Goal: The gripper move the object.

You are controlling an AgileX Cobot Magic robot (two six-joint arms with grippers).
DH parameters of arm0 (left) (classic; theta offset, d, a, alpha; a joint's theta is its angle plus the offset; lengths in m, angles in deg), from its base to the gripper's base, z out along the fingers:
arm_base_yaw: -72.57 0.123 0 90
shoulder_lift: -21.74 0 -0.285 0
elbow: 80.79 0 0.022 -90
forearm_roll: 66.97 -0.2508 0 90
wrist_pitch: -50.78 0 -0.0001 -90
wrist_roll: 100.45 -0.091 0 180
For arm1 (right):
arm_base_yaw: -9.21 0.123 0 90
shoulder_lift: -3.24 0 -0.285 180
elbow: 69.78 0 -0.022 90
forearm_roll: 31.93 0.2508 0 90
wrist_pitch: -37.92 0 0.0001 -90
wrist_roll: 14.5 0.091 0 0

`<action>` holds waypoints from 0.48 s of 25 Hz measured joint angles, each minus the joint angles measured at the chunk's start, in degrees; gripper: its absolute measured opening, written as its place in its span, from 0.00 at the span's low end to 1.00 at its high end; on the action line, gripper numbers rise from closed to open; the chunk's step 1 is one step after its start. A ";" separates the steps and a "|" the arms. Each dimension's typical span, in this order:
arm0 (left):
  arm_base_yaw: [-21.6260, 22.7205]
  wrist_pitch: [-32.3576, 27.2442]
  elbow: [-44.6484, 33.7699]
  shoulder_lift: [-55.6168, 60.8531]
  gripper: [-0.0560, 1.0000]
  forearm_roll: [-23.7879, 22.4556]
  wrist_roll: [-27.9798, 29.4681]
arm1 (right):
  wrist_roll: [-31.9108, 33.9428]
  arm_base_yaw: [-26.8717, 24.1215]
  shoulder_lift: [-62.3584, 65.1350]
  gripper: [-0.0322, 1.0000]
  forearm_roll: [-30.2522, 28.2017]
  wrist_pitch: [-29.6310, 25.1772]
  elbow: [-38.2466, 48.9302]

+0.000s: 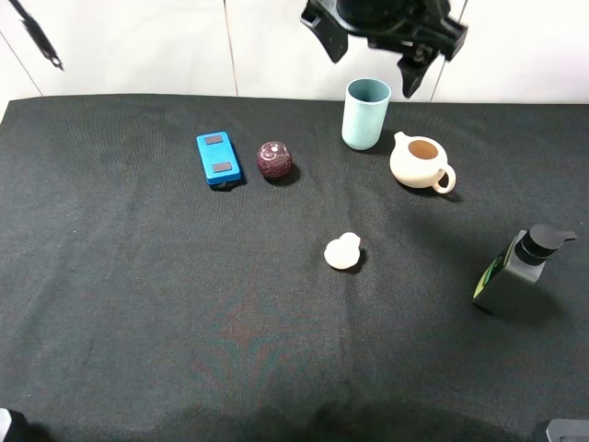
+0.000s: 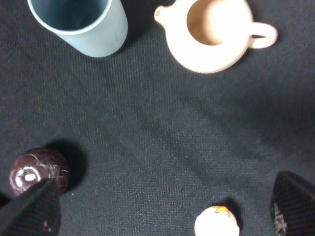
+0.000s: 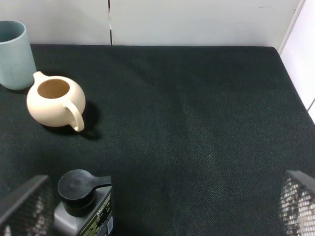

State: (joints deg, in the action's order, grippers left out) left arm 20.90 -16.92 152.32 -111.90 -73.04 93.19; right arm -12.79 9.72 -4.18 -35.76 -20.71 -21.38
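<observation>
We have not yet taken hold of the teapot (image 1: 421, 162): it stands on the black cloth (image 1: 138, 304), untouched, just beside the blue cup (image 1: 366, 112). Our left gripper (image 1: 385, 37) hangs above and behind it, fingers (image 2: 29, 211) spread wide with nothing between them. The right gripper (image 3: 157, 206) is also spread and empty, with the teapot well ahead of it, beyond the pump bottle (image 3: 83, 204). By our judgement, the descent, grasp and carry all remain.

Black cloth-covered tabletop (image 1: 138, 304) carrying six small things.
Around the white gourd-shaped lump (image 1: 343, 251): cream ceramic teapot (image 1: 420, 162) and light-blue cup (image 1: 366, 113) at 1 o'clock, maroon ball (image 1: 274, 160) and blue box (image 1: 218, 158) at 10, black pump bottle (image 1: 517, 273) at 3.
</observation>
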 joint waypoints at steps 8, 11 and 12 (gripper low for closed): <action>0.00 0.01 -2.79 5.33 0.91 1.30 0.00 | 0.00 0.00 0.00 0.70 0.00 0.00 0.00; 0.00 0.01 -7.30 8.59 0.91 1.31 0.13 | 0.00 0.00 0.00 0.70 0.00 0.00 0.00; 0.00 0.01 -8.72 9.83 0.91 1.25 0.18 | 0.00 0.00 0.00 0.70 0.00 0.00 0.00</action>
State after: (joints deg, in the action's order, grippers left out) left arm 20.90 -16.91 143.60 -102.07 -71.79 93.37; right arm -12.79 9.72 -4.18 -35.76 -20.71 -21.38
